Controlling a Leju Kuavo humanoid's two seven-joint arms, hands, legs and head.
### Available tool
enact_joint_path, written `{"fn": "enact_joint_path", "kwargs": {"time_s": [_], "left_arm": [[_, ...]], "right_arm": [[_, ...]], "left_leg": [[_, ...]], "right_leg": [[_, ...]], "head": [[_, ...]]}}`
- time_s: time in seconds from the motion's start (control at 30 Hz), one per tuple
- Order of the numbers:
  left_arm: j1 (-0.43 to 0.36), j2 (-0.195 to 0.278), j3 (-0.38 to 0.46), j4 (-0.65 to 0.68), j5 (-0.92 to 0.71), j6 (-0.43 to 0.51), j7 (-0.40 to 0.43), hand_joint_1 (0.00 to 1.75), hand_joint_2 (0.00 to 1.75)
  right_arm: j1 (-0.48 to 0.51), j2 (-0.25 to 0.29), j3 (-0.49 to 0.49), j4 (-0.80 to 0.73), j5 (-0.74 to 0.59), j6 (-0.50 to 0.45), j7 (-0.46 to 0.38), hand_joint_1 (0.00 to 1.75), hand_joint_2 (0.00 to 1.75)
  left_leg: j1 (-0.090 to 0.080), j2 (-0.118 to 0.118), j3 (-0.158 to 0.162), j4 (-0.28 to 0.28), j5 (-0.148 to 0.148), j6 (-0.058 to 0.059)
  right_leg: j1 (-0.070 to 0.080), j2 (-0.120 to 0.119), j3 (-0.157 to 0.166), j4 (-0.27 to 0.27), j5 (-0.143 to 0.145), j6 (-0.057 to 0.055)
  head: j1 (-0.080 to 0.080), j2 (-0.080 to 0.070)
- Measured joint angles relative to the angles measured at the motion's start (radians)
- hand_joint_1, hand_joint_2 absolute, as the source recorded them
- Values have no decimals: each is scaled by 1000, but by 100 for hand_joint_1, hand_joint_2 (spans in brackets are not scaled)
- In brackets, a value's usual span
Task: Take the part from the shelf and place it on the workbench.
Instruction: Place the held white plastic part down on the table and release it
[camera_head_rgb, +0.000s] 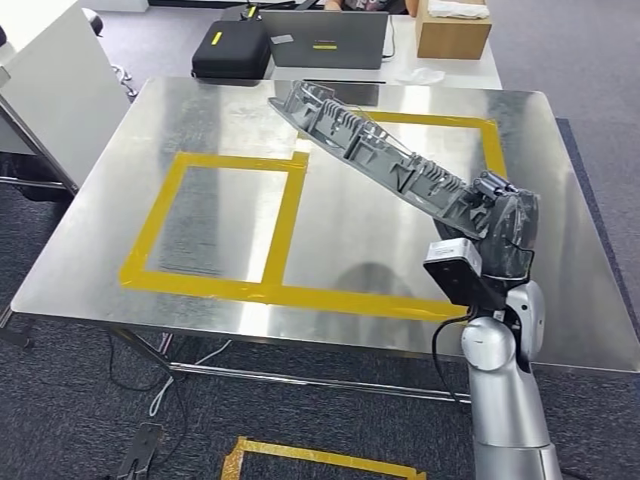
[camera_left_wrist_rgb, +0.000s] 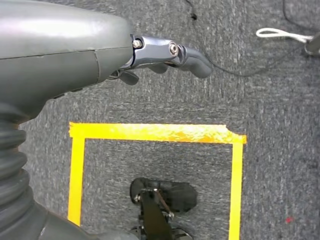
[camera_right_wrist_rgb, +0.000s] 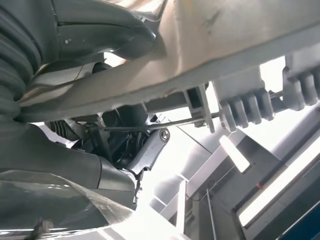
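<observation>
Beyond the far edge of the metal surface stands a white table (camera_head_rgb: 453, 68) carrying a grey laptop (camera_head_rgb: 324, 38), a black zipped case (camera_head_rgb: 230, 48) just beside it, and a cardboard box (camera_head_rgb: 451, 30) towards the right. A white table stands at the left. The grey carpet floor (camera_head_rgb: 75, 400) carries cables (camera_head_rgb: 162, 390) and a rectangle of yellow tape (camera_left_wrist_rgb: 151, 132); a white cord (camera_left_wrist_rgb: 281, 34) lies near one corner.

workbench (camera_head_rgb: 113, 260): bare steel | yellow tape (camera_head_rgb: 283, 230): rectangles stuck on top
</observation>
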Motion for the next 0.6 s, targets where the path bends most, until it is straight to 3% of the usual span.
{"fn": "enact_joint_path", "kwargs": {"time_s": [0.07,0.13,0.17,0.2,0.27,0.33,0.47,0.6], "left_arm": [[-5,-1,-6,0,-3,-1,2,0,175],[-7,-1,-12,0,-9,-3,6,0,175],[-8,-1,-14,0,-12,-5,7,0,175],[-8,-1,-18,0,-15,-6,9,0,175],[-9,1,-27,0,-20,-11,10,0,175],[-12,2,-36,0,-25,-16,10,0,175],[-16,-2,-52,0,-31,-25,12,0,175],[-19,-1,-63,0,-34,-29,13,0,175]], "right_arm": [[-16,-1,-16,20,2,0,3,175,175],[-35,-2,-33,45,11,-1,11,175,175],[-44,-2,-42,58,20,-2,17,175,175],[-53,-3,-49,72,32,-3,24,175,175],[-75,-4,-63,98,51,-6,38,175,175],[-105,-5,-79,127,65,-13,54,175,175],[-170,-19,-127,210,111,-27,101,175,175],[-223,-35,-169,290,142,-34,124,175,175]], "left_leg": [[0,61,-53,109,-50,-11],[5,83,-108,217,-82,-16],[7,86,-115,228,-74,-17],[7,87,-103,200,-49,-15],[4,88,-38,71,17,-5],[-1,91,11,-27,44,5],[-4,89,20,-49,39,-4],[-5,88,19,-49,38,3]], "right_leg": [[0,-23,7,-3,-3,-8],[2,-41,10,-2,-6,-11],[2,-47,11,-2,-7,-10],[2,-52,14,-2,-9,-10],[2,-57,19,-3,-13,-6],[5,-59,18,-2,-15,1],[7,-63,18,-5,-16,5],[6,-64,24,-16,-12,12]], "head": [[-6,0],[-7,0],[-7,0],[-8,0],[-7,0],[-7,0],[-5,0],[-6,0]]}}
